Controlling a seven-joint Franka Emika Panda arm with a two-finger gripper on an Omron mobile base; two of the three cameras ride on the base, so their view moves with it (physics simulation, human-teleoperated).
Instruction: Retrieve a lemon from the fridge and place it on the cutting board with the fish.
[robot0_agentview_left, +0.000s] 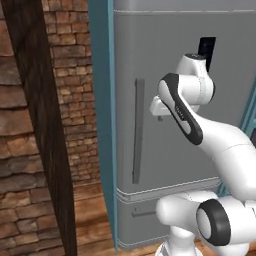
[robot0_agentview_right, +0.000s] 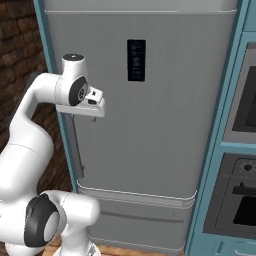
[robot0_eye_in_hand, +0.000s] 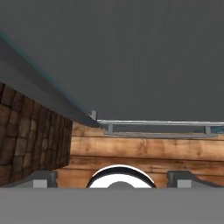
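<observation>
The jaws stood spread wide with nothing between them as the gripper (robot0_eye_in_hand: 112, 178) pointed down close in front of the fridge (robot0_agentview_right: 150, 130) — its two finger tips (robot0_eye_in_hand: 43, 178) sat far apart at the bottom of the hand view, looking along the grey door to the wooden floor (robot0_eye_in_hand: 144, 153) below. From the left base view the white hand (robot0_agentview_left: 159, 107) hung just beside the long vertical handle (robot0_agentview_left: 138, 131), near it but not touching. The fridge door was shut, its lower drawer (robot0_agentview_right: 135, 220) closed too, so whether a lemon lay inside could not be told. A dark display panel (robot0_agentview_right: 136, 60) sat high on the door. To the fridge's left ran a brick wall (robot0_agentview_left: 75, 100) and a dark wooden post (robot0_agentview_left: 45, 125) — to its right, teal cabinetry holding a built-in oven (robot0_agentview_right: 240, 200).
</observation>
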